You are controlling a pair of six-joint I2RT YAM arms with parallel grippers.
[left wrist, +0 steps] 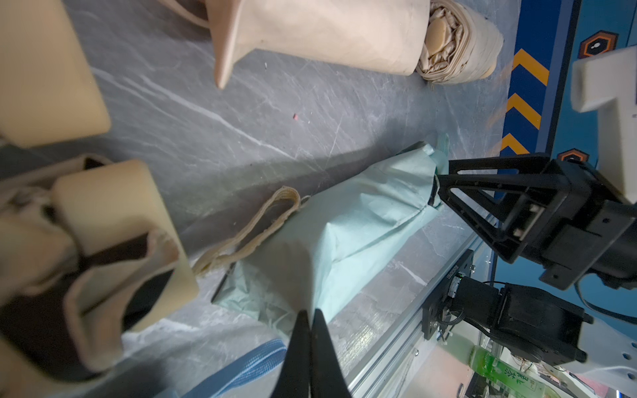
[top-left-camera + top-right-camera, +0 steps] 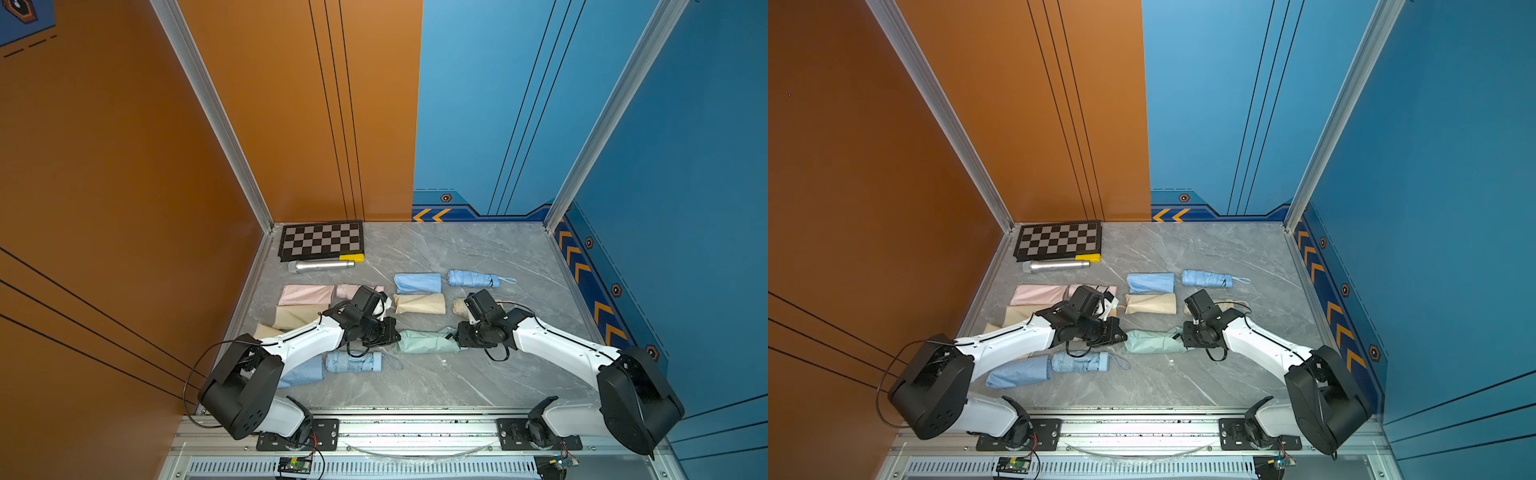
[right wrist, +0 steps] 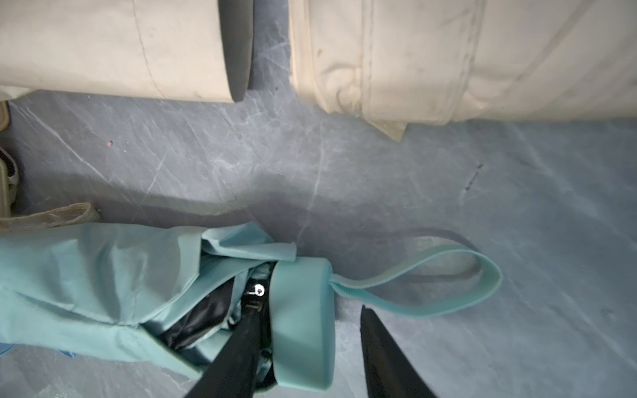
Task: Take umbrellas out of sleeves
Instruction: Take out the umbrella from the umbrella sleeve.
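Starting at the far left of the counter: a flat pink sleeve and a cream sleeve side by side, partly tucked under the left arm. Nearer the front edge, a light blue sleeve end to end with a crinkly blue umbrella, already out.

On to the middle: left jaws pressed together, pinching up a little tent of fabric on the mint sleeve, at the end away from the handle. Stretched crosswise between both arms, mid-counter, with the mint umbrella inside.

Poking out of the open mouth: the mint handle, wrist strap looped on the marble. Right jaws spread, straddling that handle, one jaw on its neck side, the other past the end cap with a gap showing.

Further right, the white right arm reaching back to its base.
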